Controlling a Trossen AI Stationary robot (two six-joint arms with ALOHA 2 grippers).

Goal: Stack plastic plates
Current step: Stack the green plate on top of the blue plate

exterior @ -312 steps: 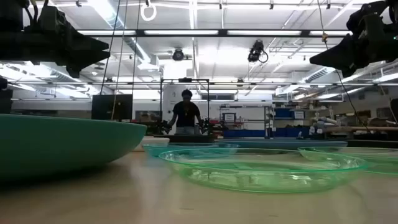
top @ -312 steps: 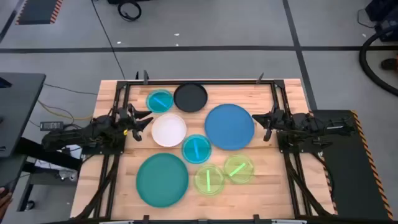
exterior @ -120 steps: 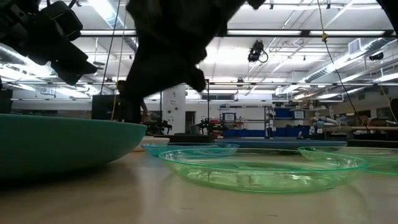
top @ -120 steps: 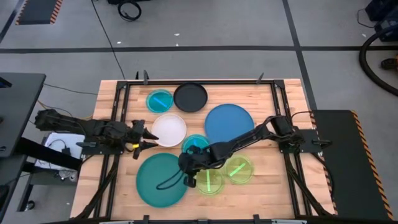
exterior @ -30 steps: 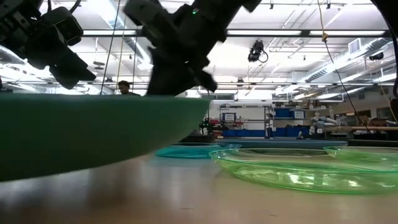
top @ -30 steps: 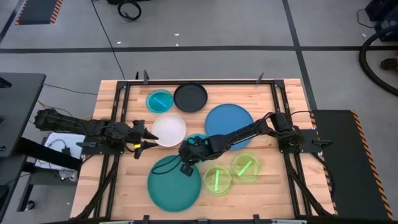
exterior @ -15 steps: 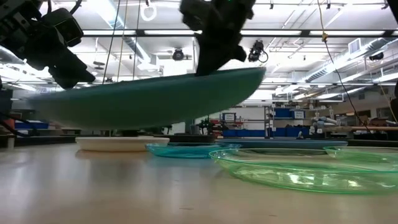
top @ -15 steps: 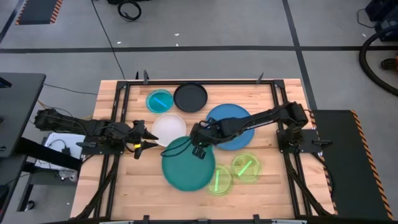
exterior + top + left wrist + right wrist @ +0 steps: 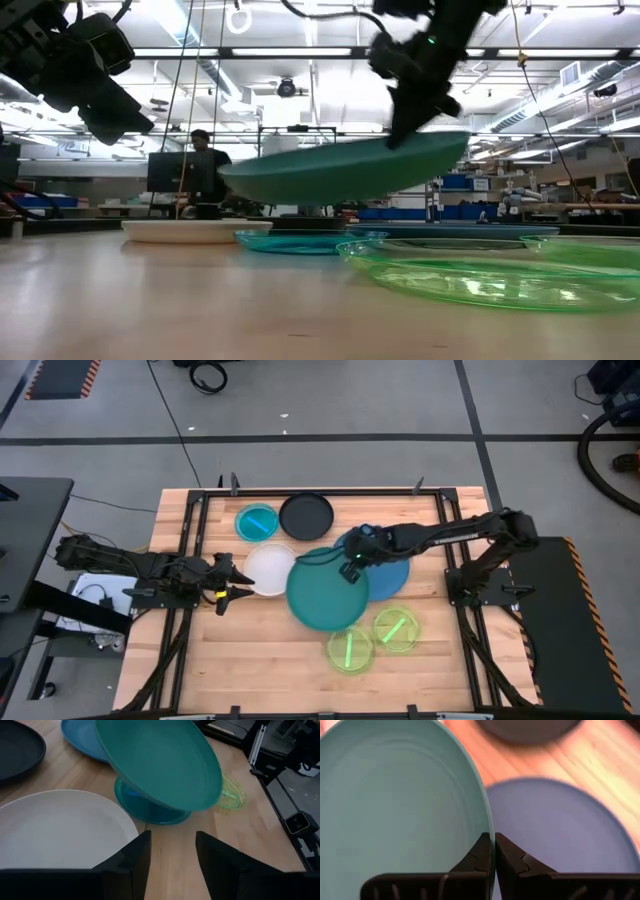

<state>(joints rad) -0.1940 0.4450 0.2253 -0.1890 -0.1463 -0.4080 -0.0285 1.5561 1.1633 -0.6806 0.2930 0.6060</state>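
Teal plate airborne mid-table, tilted, rim pinched by right gripper. Blue plate lies just beyond gripper, toward right arm's base, partly under teal's edge. Left gripper idles beside white plate, fingers parted, empty.

My wooden bench stands on grey floor crossed by dark lines. Beyond its far edge, a person stands under long ceiling lights, with blue bins along shelving.
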